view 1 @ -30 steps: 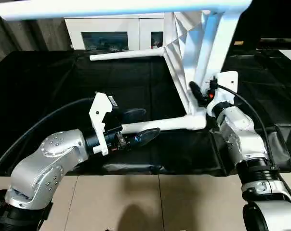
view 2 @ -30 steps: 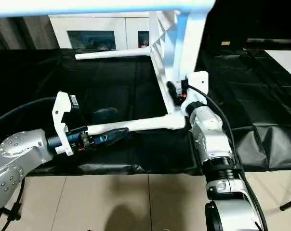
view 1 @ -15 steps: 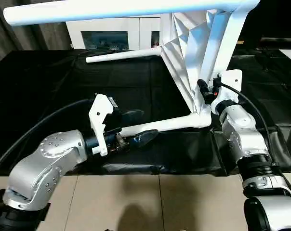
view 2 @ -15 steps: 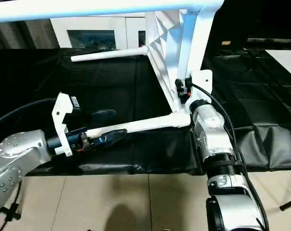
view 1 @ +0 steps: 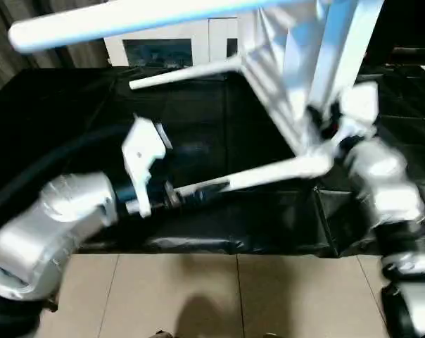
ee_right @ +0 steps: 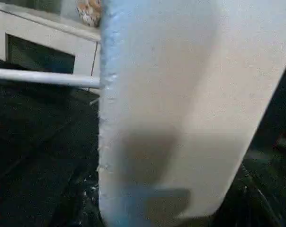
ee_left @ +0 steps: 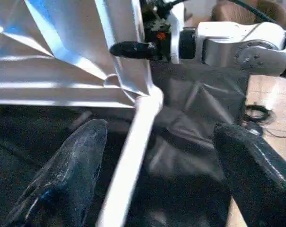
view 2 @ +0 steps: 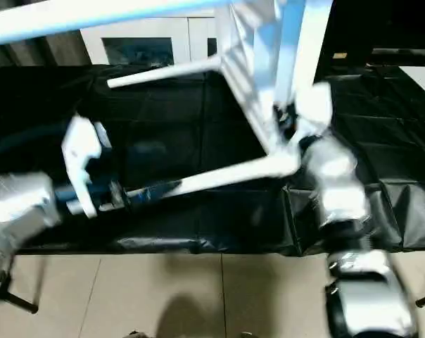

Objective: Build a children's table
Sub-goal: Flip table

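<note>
At the far left of the left eye view, the silver left forearm is seen reaching toward the middle of the frame, ending in the left gripper (view 1: 198, 193). Its two black fingers (ee_left: 69, 170) are spread wide, one on each side of a white leg (view 1: 269, 172) and not pressing on it, as the left wrist view shows; the leg is thus loosely caged, probably so that it is guided rather than gripped.

That leg runs from the gripper up and to the right, to a corner socket of the tabletop (view 1: 283, 77). The tabletop is tipped on edge in the upper centre-right of the frame, its ribbed underside facing left, presumably so that the sockets can be reached. A second leg (view 1: 184, 72) juts leftward from it in the upper middle, and a third (view 1: 128, 21) crosses the top edge of the frame. All of it is held over a table draped in black cloth (view 1: 72, 120), with a white cabinet (view 1: 167, 49) behind.

At centre right, the right gripper (view 1: 325, 120) is placed at the tabletop's lower edge near the socket. It is clamped there, and the panel seems to be steadied by it.
</note>
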